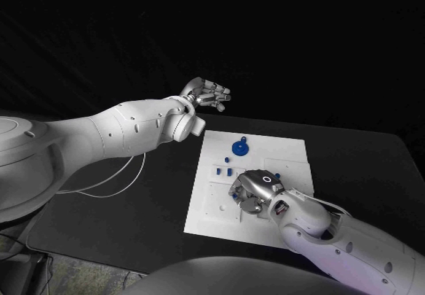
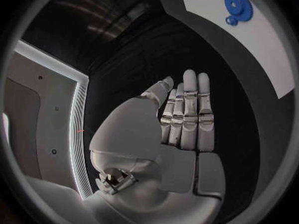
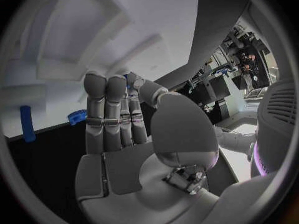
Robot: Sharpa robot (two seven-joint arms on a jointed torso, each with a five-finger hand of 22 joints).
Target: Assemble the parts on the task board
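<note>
The white task board (image 1: 285,153) lies in the middle of the black table. A blue gear (image 1: 239,147) sits near its far edge, with small blue pegs (image 1: 226,161) just nearer than it. My right hand (image 1: 255,192) is low over the board's near half, fingers pointing down at it. In the right wrist view a small blue part (image 3: 129,80) shows between thumb and fingers, apparently pinched. A blue peg (image 3: 26,123) and another blue piece (image 3: 77,116) lie beside that hand. My left hand (image 1: 206,95) hangs raised beyond the board's far left corner, fingers (image 2: 189,109) straight, holding nothing.
The black table (image 1: 124,203) stretches wide on both sides of the board. A thin white cable (image 1: 110,181) loops over the table left of the board. The left wrist view shows the blue gear (image 2: 238,5) on the board (image 2: 261,45).
</note>
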